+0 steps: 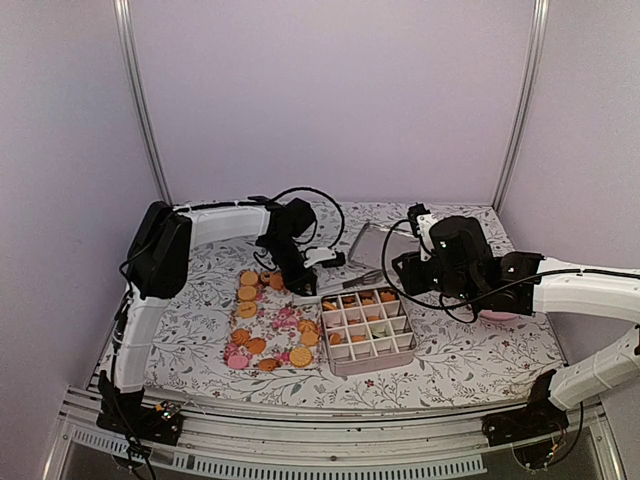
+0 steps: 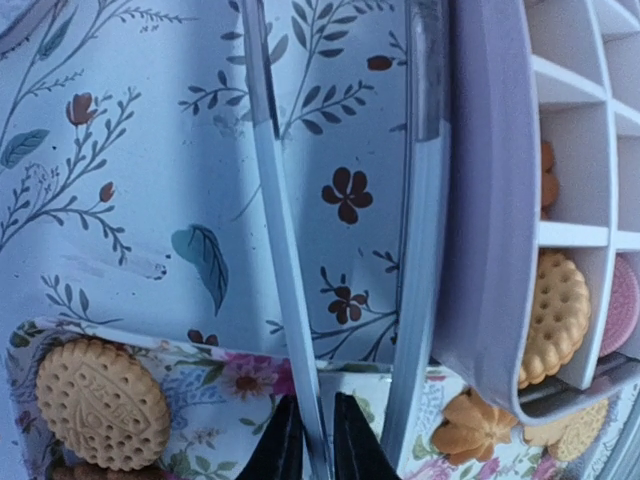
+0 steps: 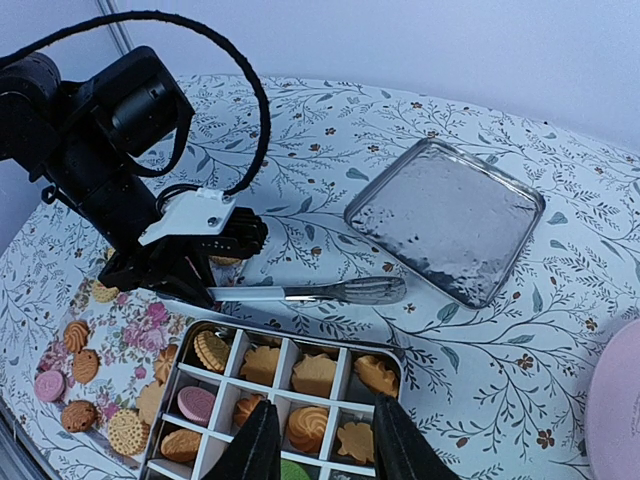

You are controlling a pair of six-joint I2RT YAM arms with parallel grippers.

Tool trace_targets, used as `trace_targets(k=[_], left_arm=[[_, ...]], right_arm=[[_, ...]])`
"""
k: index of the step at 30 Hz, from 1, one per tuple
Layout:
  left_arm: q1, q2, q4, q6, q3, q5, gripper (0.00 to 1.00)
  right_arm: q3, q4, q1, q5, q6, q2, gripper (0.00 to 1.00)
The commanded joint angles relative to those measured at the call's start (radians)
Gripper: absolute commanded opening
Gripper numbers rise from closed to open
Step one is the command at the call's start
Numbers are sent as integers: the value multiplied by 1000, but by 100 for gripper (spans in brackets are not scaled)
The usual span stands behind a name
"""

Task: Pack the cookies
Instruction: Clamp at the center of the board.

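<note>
Left arm: elbow raised, forearm reaching right over flowered tray (image 1: 278, 322). Left gripper (image 2: 316, 455) pinching one pair of tongs (image 3: 310, 293), which lies on cloth alongside box (image 1: 372, 368). About eleven cookies (image 1: 247, 293) loose on tray, more in the one sixteen-cell box. Right arm bent inward. Right gripper (image 3: 325, 420) above box, fingers spread. One metal lid (image 1: 372, 243) behind.

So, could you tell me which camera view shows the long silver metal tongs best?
The right wrist view: the silver tongs show whole there, handle to ridged tips. The top view gives only a thin grey sliver; the left wrist view shows two blades close up, one between the left gripper's fingers, tips out of frame.
</note>
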Motion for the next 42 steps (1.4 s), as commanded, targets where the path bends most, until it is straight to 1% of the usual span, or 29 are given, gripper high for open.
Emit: trace_targets(k=[1, 5, 10, 15, 21, 27, 35, 37, 42], left_arm=[[-23, -22, 16, 19, -47, -27, 12], [-32, -36, 21, 18, -71, -27, 7], [-47, -67, 49, 13, -103, -69, 0], [-63, -101, 78, 13, -133, -129, 0], [-78, -131, 98, -24, -141, -210, 0], [-79, -176, 97, -31, -145, -220, 0], [-76, -185, 98, -37, -139, -242, 0], [-76, -191, 98, -37, -136, -258, 0], [-55, -259, 70, 7, -141, -318, 0]], right_arm=[[-5, 9, -8, -5, 9, -1, 34], [-4, 12, -7, -5, 9, 4, 34], [-4, 15, -7, -7, 7, 16, 34], [-4, 15, -8, -5, 4, 14, 34], [-4, 14, -7, -2, 3, 9, 34], [-2, 14, -8, 0, 2, 7, 34], [0, 10, -8, 5, 0, -1, 34], [0, 8, -7, 6, -1, -3, 34], [11, 6, -7, 4, -6, -12, 35]])
